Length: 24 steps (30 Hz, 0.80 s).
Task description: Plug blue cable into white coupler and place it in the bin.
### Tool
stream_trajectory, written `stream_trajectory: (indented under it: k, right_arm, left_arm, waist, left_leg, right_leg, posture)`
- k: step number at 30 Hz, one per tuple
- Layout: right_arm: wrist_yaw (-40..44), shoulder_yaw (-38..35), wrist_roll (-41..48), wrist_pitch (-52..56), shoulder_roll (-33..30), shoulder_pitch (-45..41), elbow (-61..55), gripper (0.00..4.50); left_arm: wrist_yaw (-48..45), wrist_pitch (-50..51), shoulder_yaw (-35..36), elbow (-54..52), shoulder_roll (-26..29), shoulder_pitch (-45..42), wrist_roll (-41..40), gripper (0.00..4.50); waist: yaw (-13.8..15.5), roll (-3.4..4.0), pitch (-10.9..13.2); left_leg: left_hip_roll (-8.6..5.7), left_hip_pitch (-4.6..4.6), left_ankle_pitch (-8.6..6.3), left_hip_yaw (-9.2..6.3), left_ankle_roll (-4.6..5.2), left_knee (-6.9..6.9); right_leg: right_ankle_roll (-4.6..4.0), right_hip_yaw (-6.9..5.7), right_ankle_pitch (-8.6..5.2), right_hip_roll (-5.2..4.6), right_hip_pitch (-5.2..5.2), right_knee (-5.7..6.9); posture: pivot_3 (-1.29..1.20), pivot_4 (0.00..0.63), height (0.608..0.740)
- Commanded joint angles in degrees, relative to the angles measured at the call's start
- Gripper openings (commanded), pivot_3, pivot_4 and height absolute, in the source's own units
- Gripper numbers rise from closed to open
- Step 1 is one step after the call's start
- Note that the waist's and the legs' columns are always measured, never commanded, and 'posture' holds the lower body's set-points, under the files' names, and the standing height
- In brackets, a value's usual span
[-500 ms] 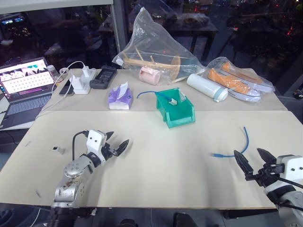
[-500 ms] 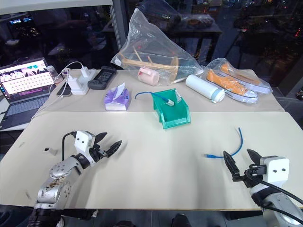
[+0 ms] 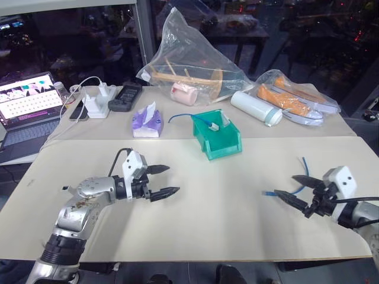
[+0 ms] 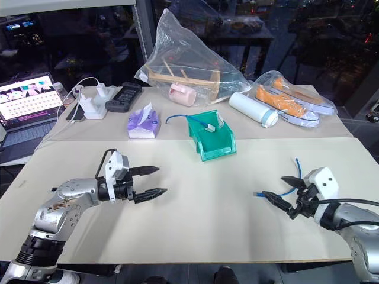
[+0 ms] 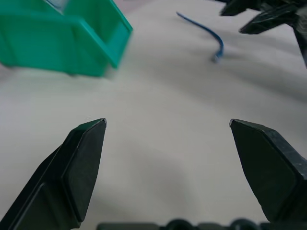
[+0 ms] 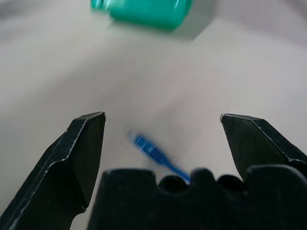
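Note:
The blue cable [image 3: 305,170] lies curved on the table at the right, its plug end [image 3: 267,193] pointing left. My right gripper [image 3: 285,186] hovers open just behind that plug; in the right wrist view the plug [image 6: 152,152] sits low between the spread fingers, untouched. My left gripper [image 3: 172,179] stands open over bare table left of centre, pointing right. The teal bin [image 3: 227,145] stands at the table's middle back. Inside it lies a small white block [image 3: 214,125] on a second blue cable. Whether that block is the white coupler I cannot tell.
Along the back stand a laptop [image 3: 29,102], a white charger [image 3: 98,106], a black remote [image 3: 125,96], a purple tissue pack [image 3: 147,123], a clear bag with a wooden frame [image 3: 189,65], a white bottle [image 3: 257,108] and bagged orange shoes [image 3: 296,99].
My right gripper swung left and forward to the cable's plug end. My left gripper turned inward and reached further right over the table. The head view shifted slightly.

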Motion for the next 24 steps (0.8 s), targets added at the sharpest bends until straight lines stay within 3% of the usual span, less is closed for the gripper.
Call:
stream_trajectory:
  k: [1, 7, 11, 20, 21, 24]
  right_arm:
    - [4.1, 3.4, -3.3, -3.8, -1.6, -3.5, 3.8, 4.44]
    - [7.7, 8.7, -7.9, -7.6, -1.2, -9.1, 12.1, 4.44]
    - [9.5, 10.9, -9.9, -8.6, -1.3, -10.4, 15.6, 3.39]
    - [13.9, 14.2, -11.7, -10.4, -2.4, -13.2, 11.7, 0.25]
    - [14.3, 15.2, -11.7, -9.9, -2.2, -14.2, 10.0, 0.04]
    - [15.3, 20.7, -13.6, -8.8, -0.5, -18.5, 5.1, 0.04]
  left_arm:
    - [-0.5, 0.1, 0.6, -3.3, 0.9, 0.4, -0.5, 4.42]
    - [-0.2, -0.1, 0.3, -4.9, 1.5, 1.6, 0.4, 4.42]
    - [-0.3, -0.6, 0.0, -5.2, 1.6, 1.6, 1.0, 4.42]
    - [-2.2, -2.8, -2.0, -3.9, 1.5, -0.6, 3.4, 4.42]
    - [-2.5, -3.0, -2.4, -3.5, 1.5, -1.2, 3.7, 4.42]
    - [-3.1, -3.7, -4.3, -2.4, 1.1, -3.1, 5.3, 4.42]
  waist:
    - [0.1, 0.00, 0.0]
    - [0.1, -0.01, 0.0]
    - [0.3, -0.01, 0.0]
    - [0.3, -0.01, 0.0]
    - [0.3, -0.01, 0.0]
    - [-0.2, -0.01, 0.0]
  left_leg:
    - [0.00, -0.01, 0.00, 0.01, 0.00, 0.00]
    - [0.01, 0.05, 0.01, 0.01, -0.02, 0.01]
    - [0.01, 0.03, 0.02, 0.02, -0.04, 0.02]
    - [0.01, 0.04, 0.03, 0.02, -0.05, 0.03]
    - [0.01, 0.04, 0.03, 0.02, -0.05, 0.03]
    - [0.01, 0.04, 0.06, 0.02, -0.10, 0.02]
  right_leg:
    - [0.01, 0.00, 0.00, 0.00, 0.00, -0.03]
    - [0.00, 0.00, 0.00, 0.00, 0.02, -0.01]
    - [0.00, 0.00, 0.00, 0.00, 0.00, 0.00]
    - [0.00, 0.00, 0.00, 0.00, 0.01, 0.00]
    - [0.00, 0.00, 0.00, 0.00, 0.00, 0.00]
    - [-0.01, 0.00, 0.01, 0.00, -0.02, 0.03]
  posture:
    - [0.00, 0.150, 0.740]
    - [0.00, 0.150, 0.740]
    - [0.00, 0.150, 0.740]
    - [0.00, 0.150, 0.740]
    - [0.00, 0.150, 0.740]
    - [0.00, 0.150, 0.740]
